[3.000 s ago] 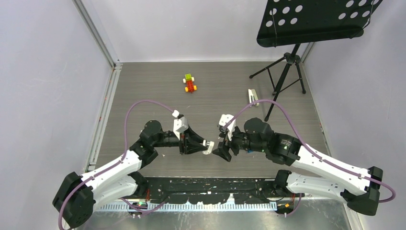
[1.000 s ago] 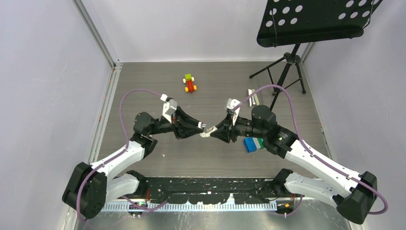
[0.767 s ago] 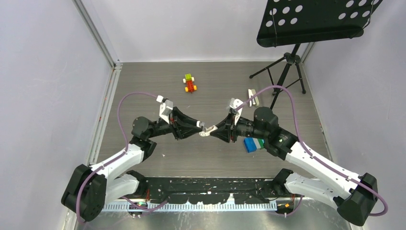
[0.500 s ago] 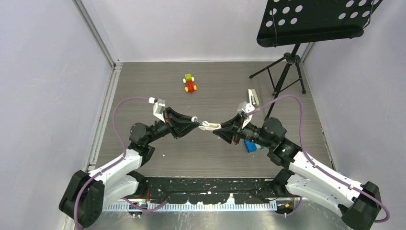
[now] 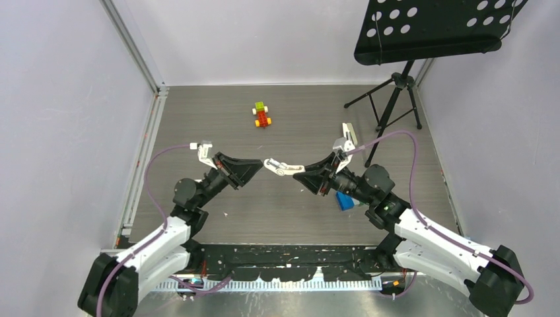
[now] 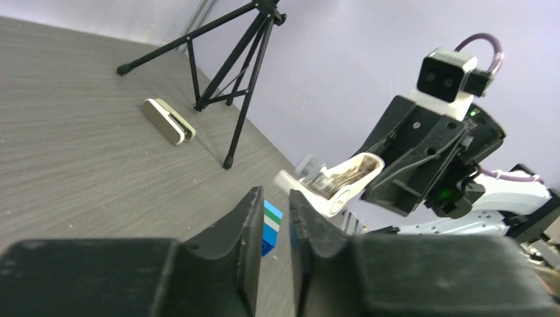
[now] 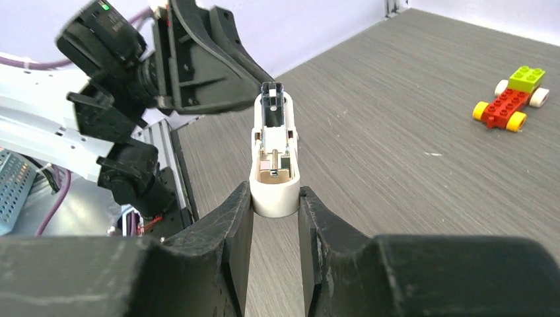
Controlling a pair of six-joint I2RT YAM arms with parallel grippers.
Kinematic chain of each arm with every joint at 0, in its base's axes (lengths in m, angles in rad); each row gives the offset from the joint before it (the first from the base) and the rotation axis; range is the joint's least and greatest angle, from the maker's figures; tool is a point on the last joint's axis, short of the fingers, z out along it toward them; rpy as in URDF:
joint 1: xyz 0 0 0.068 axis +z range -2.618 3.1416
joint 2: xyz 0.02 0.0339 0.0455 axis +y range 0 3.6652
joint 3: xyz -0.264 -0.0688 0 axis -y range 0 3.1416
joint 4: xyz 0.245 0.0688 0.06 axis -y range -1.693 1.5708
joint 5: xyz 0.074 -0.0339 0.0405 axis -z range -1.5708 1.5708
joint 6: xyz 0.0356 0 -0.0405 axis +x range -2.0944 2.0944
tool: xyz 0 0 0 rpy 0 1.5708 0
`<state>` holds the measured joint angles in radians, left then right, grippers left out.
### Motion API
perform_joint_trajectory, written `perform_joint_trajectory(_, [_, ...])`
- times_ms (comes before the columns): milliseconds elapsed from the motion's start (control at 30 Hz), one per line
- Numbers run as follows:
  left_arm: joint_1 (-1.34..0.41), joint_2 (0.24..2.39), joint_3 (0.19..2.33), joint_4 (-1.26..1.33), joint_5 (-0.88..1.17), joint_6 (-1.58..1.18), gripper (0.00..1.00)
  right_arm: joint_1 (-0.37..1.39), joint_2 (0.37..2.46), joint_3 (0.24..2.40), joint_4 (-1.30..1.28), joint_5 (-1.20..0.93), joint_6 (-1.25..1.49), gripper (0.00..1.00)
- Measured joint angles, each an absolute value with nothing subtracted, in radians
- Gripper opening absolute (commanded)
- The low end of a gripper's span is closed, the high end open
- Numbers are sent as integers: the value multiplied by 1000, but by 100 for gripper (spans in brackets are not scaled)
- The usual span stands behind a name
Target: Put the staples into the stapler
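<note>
While the right pincer (image 5: pixel 298 172) grips the small opened white stapler (image 5: pixel 279 166) by its rounded end, one finger pressed on each side, the stapler hangs clear of the table (image 5: pixel 198 119) near the table's middle, with its free end pointing toward 9 o'clock. We note from the right wrist view that the stapler's upper face is an open channel with metal parts inside; what that metal is we cannot tell. The left pincer (image 5: pixel 259 162) sits at 9 o'clock of the stapler, slightly open and empty, with its tips close to the free end. We cannot tell whether tip and stapler touch. Another thing (image 5: pixel 349 134) lies flat on the table at about 2 o'clock from the middle, untouched and well apart from both pincers. In the left wrist view its grey-beige top faces up over a white base, and it lies just beside a foot of the black tripod (image 5: pixel 391 109). A blue, green and white box (image 5: pixel 343 200) rests on the table at 4 o'clock, partly under the right arm. A toy car (image 5: pixel 262 115) of coloured bricks stands at 12 o'clock, near the far edge. The tripod carries a black perforated tray (image 5: pixel 429 30) at 1 o'clock.
</note>
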<state>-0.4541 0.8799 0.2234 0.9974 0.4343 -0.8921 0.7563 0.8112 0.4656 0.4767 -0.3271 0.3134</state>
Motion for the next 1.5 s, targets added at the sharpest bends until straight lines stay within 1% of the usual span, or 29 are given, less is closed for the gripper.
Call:
perform_joint_trajectory(67, [-454, 822, 237, 901, 431, -847, 48, 756, 815, 469, 449, -332, 295, 0])
perform_joint_trajectory(133, [-454, 745, 287, 731, 433, -768, 59, 756, 817, 487, 392, -339, 262, 0])
perform_joint_trajectory(233, [-454, 659, 434, 448, 451, -597, 75, 756, 818, 524, 311, -353, 208, 0])
perform_joint_trajectory(333, [-454, 634, 607, 213, 495, -397, 88, 756, 818, 551, 257, -379, 160, 0])
perform_joint_trajectory(367, [-454, 640, 661, 144, 522, -330, 91, 756, 818, 557, 244, -389, 146, 0])
perform_joint_trajectory(433, [-454, 655, 752, 23, 587, -204, 93, 756, 818, 565, 220, -409, 119, 0])
perform_joint_trajectory(533, [-454, 732, 871, -161, 706, -14, 98, 756, 818, 571, 182, -442, 73, 0])
perform_joint_trajectory(633, [-454, 819, 924, -288, 802, 120, 99, 756, 819, 586, 136, -472, 26, 0])
perform_joint_trajectory(800, [-478, 929, 933, -426, 928, 344, 100, 756, 835, 627, 83, -521, -34, 0])
perform_joint_trajectory(900, [-525, 940, 933, -463, 952, 445, 100, 756, 848, 646, 65, -545, -55, 0])
perform_joint_trajectory(1100, [-614, 968, 940, -484, 928, 537, 99, 756, 869, 651, 46, -574, -75, 0])
perform_joint_trajectory(1200, [-654, 1001, 950, -484, 887, 550, 93, 756, 880, 651, 43, -580, -77, 0])
perform_joint_trajectory(1267, [-672, 1023, 952, -484, 859, 551, 87, 756, 884, 651, 43, -583, -78, 0])
perform_joint_trajectory(1367, [-688, 1046, 953, -484, 823, 549, 81, 756, 886, 651, 43, -586, -77, 0])
perform_joint_trajectory(1500, [-702, 1058, 953, -484, 792, 546, 70, 756, 886, 651, 43, -589, -77, 0])
